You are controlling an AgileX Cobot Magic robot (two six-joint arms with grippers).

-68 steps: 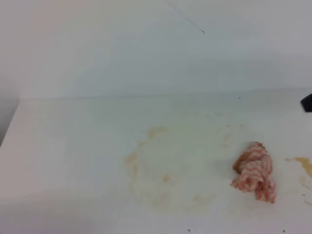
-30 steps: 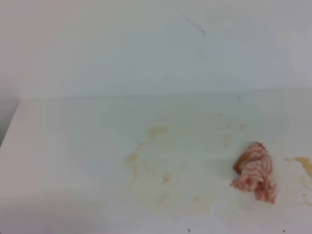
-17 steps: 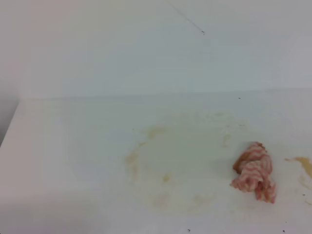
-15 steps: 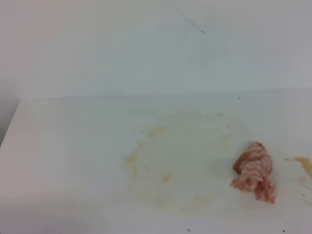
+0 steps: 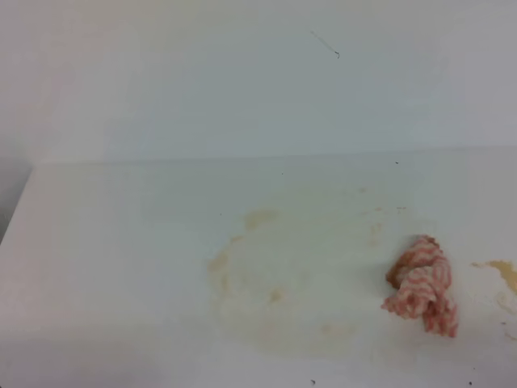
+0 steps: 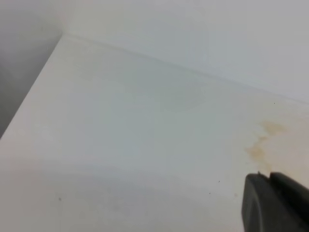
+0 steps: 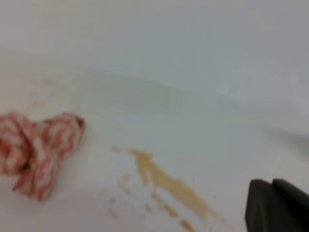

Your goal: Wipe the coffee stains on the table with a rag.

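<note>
Rag (image 5: 422, 284) bunched beside coffee stains (image 7: 166, 183); wrist views show both tools clenched, empty.

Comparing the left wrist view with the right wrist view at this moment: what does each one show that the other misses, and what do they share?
Only the left wrist view shows the table's left edge and far-left corner, with a faint tan smear of the coffee stains and the left gripper, its jaws together. Only the right wrist view shows the rag, bunched and lying free, and a darker amber streak beside it, apart from the cloth, plus the right gripper, shut. Both share the white tabletop, the pale wall behind, and staining not yet wiped away.
</note>
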